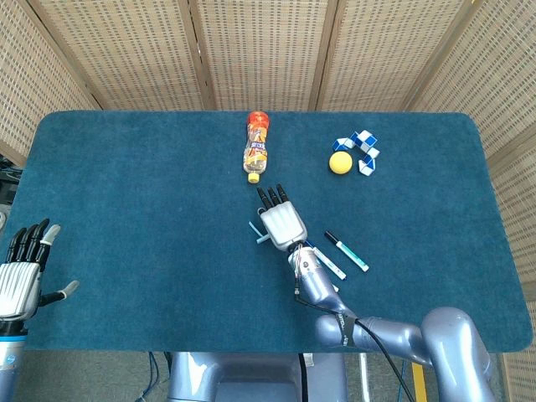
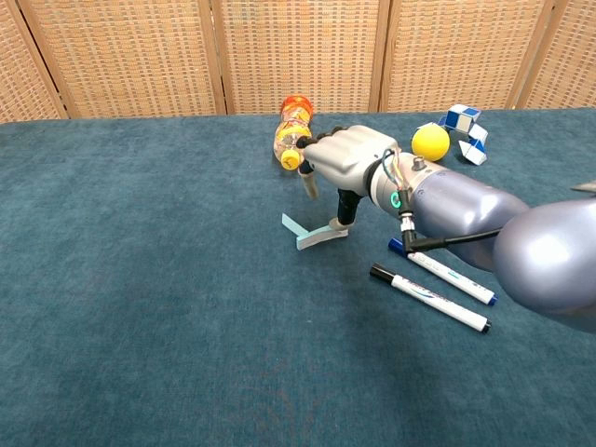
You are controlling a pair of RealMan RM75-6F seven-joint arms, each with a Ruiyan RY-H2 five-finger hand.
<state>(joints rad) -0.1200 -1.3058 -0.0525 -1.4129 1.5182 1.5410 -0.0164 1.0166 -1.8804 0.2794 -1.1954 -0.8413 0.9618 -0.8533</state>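
My right hand (image 1: 281, 224) (image 2: 345, 159) hovers palm down over a light-blue folded strip (image 1: 258, 235) (image 2: 317, 234) at the table's middle. Its fingers are spread and hold nothing. In the chest view the thumb tip comes down at the strip's right end; I cannot tell if it touches. An orange-labelled bottle (image 1: 255, 147) (image 2: 291, 133) lies just beyond the fingertips. My left hand (image 1: 23, 270) is over the table's front left corner, fingers apart and empty, and shows only in the head view.
Markers lie right of the hand: a blue-capped one (image 2: 442, 272) (image 1: 323, 260), a black-capped one (image 2: 428, 297) and a green one (image 1: 346, 250). A yellow ball (image 1: 339, 162) (image 2: 430, 142) and a blue-white snake puzzle (image 1: 362, 148) (image 2: 464, 123) sit at the back right. The blue tablecloth (image 1: 126, 209) is bordered by wicker screens.
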